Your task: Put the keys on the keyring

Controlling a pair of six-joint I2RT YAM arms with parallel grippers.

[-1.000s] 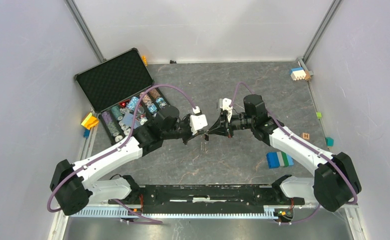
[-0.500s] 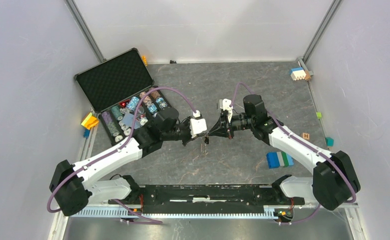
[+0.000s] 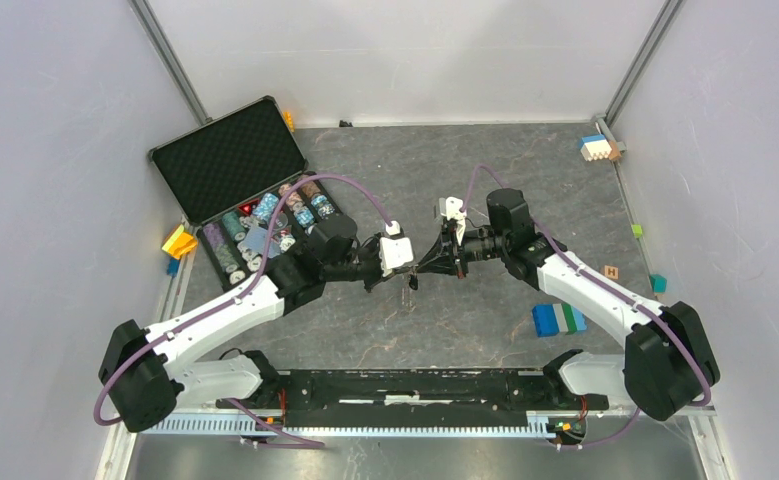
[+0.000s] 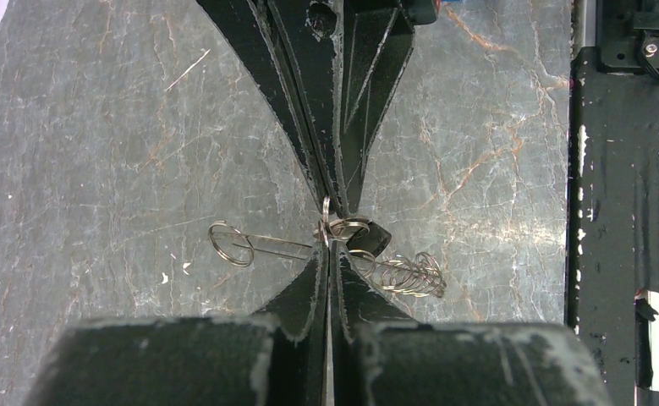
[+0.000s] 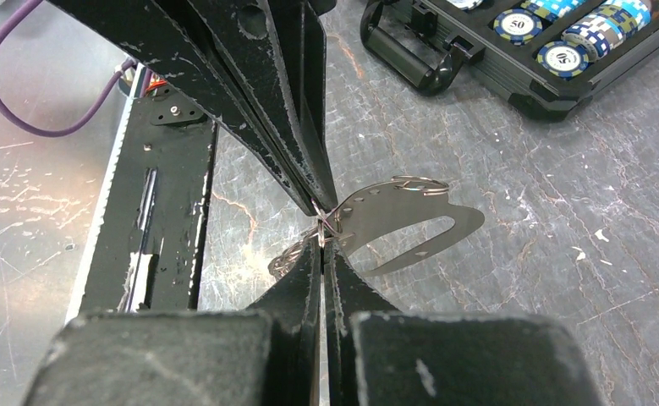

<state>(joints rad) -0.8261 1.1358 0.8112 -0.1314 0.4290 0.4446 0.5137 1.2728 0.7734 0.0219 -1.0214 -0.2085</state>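
Pinching tip to tip above the table (image 3: 485,170), the left gripper (image 4: 329,254) and right gripper (image 5: 321,245) were both fully closed on a cluster of small wire rings (image 5: 324,223). This was probably so one could steady a ring while the other threaded it. Which ring each one held I could not tell. The left wrist view and the top view showed the key (image 4: 370,239), just beside the tips. Only the right wrist view showed the flat side of the keyring (image 5: 385,211), which hung from that same cluster.
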